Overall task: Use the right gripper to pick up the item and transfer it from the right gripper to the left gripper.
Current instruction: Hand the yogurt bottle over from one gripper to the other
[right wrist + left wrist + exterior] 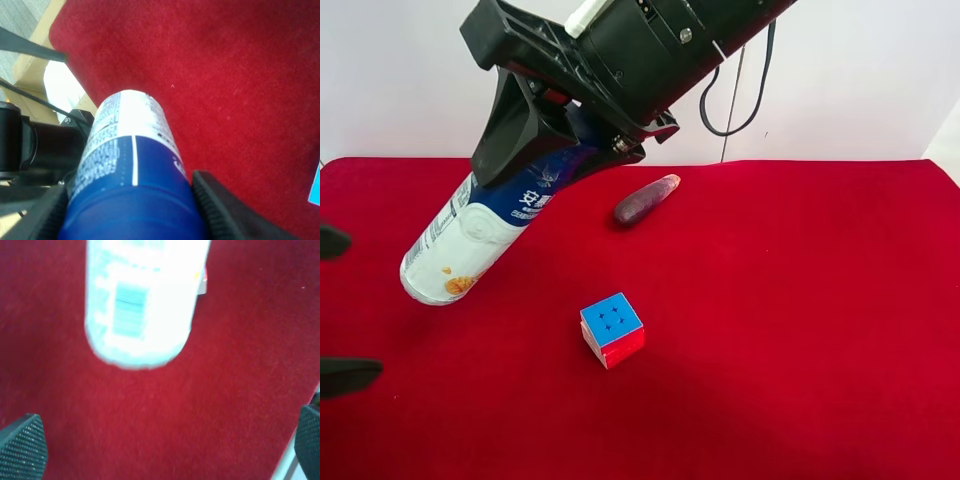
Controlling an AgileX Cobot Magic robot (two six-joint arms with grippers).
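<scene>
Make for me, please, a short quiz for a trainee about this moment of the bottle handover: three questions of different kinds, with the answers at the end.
1. True or false: the right claw is shut on the bottle and holds it tilted above the red cloth.
2. Multiple choice: which colour is the top face of the cube? A) green B) blue C) yellow
3. Fill in the gap: the left claw is ____, and the bottle's base is in front of it, not yet gripped.

Key: 1 true; 2 B; 3 open.
</scene>
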